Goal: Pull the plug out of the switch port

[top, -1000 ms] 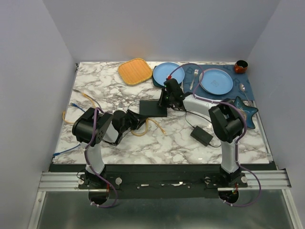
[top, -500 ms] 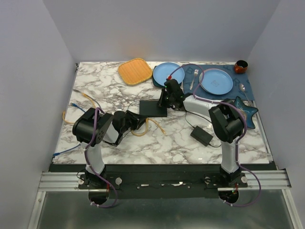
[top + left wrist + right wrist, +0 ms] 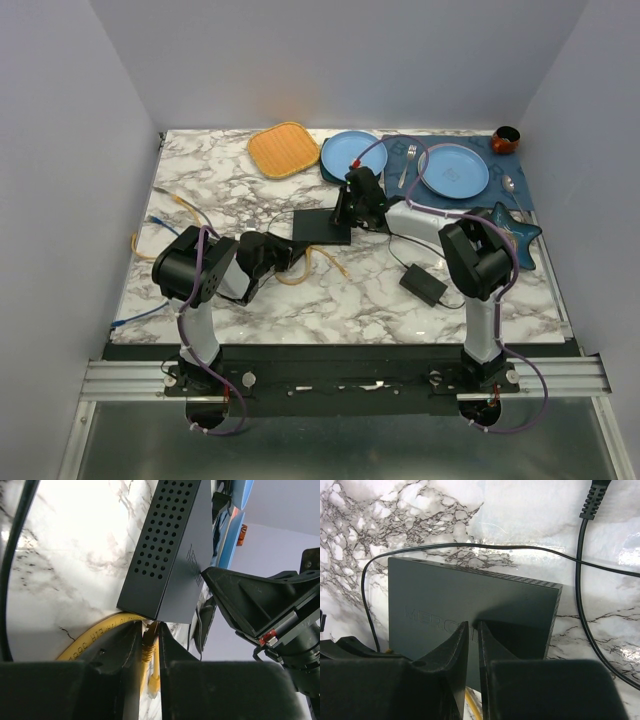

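Left gripper (image 3: pixel 149 632) pinches the yellow cable plug (image 3: pixel 147 652) at the corner of the flat matte-black switch box (image 3: pixel 170 555), mid-table. Right gripper (image 3: pixel 473 627), fingers nearly together and empty, sits over its top.

Overhead overview; wrist close-ups of switch (image 3: pixel 170 550)

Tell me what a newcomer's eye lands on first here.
The flat black switch in the middle of the table draws the eye. The right gripper is poised at its top face, jaws nearly together, while the left gripper pinches a yellow plug at its near-left corner. Bright blue plates stand out at the far right.
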Tool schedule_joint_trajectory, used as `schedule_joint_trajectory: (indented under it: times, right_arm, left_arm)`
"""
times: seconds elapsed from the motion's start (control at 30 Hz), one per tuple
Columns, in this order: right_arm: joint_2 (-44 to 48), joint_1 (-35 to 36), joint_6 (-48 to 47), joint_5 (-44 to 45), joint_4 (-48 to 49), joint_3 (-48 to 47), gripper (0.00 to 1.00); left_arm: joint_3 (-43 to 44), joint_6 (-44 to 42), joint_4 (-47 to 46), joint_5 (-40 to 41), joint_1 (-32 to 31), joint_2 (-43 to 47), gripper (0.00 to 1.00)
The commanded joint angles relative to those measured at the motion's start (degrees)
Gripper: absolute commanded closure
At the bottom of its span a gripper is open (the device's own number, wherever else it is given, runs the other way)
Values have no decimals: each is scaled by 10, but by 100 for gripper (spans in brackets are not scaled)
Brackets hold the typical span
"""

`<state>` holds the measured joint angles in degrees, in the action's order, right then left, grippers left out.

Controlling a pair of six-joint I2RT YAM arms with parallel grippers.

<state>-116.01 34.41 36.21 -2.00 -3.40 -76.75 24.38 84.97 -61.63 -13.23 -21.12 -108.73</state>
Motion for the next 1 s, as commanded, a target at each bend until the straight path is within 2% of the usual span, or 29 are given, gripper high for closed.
schedule_joint_trajectory:
  times: [0.0, 0.27, 0.47, 0.7, 0.97]
  right_arm:
    - [-9, 0, -5, 2, -64, 31, 79]
    - [59, 15, -3, 2, -51, 69, 79]
    - [104, 49, -20, -19, -42, 93, 79]
    - [86, 64, -26, -37, -45, 97, 79]
    - [42, 63, -32, -5, -75, 36, 80]
  left_arm:
    - [1, -6, 38, 44, -1, 0, 88]
    - [-5, -3, 31, 44, -1, -3, 99]
    - [-11, 3, 13, 41, -1, -10, 100]
    - [-14, 5, 5, 38, -1, -15, 100]
    - [-22, -1, 8, 33, -1, -3, 100]
